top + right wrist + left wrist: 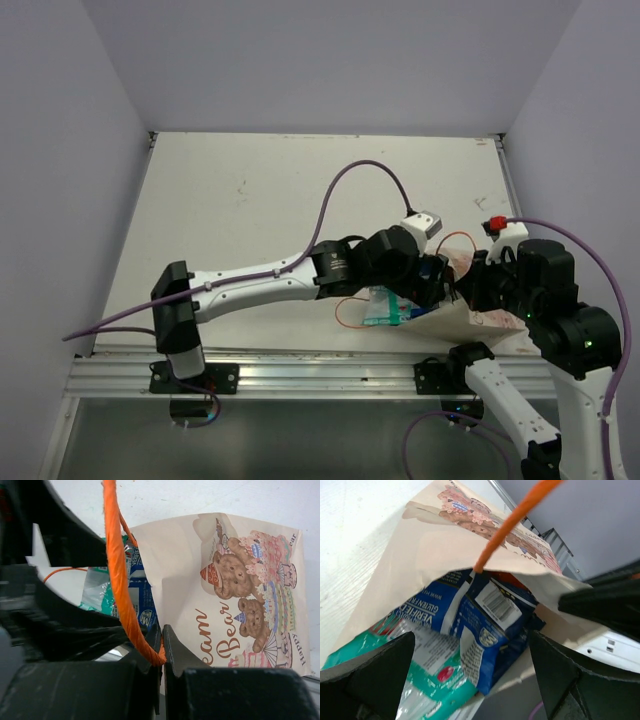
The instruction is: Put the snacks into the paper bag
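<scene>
Worktop (260, 200): paper bag (180, 565) lies on its side at the near right edge, mouth towards the left arm.

Contents: dark blue packet (445, 610) sits in the mouth. The teal-and-white packet (435, 695) lies under it and appears partly outside. Other snacks are not visible.

Left claw (472, 640): jaws wide apart, gripping nothing, straddling both packets.

Right claw (161, 635): pinched shut on the bag's paper rim (117, 580), lifting the upper lip.

Judgement – insertion incomplete. Recommended: hold the rim taut so the mouth stays open, then nudge the teal packet deeper with a level push – fingers clear of the foil edges and the loose handle.
</scene>
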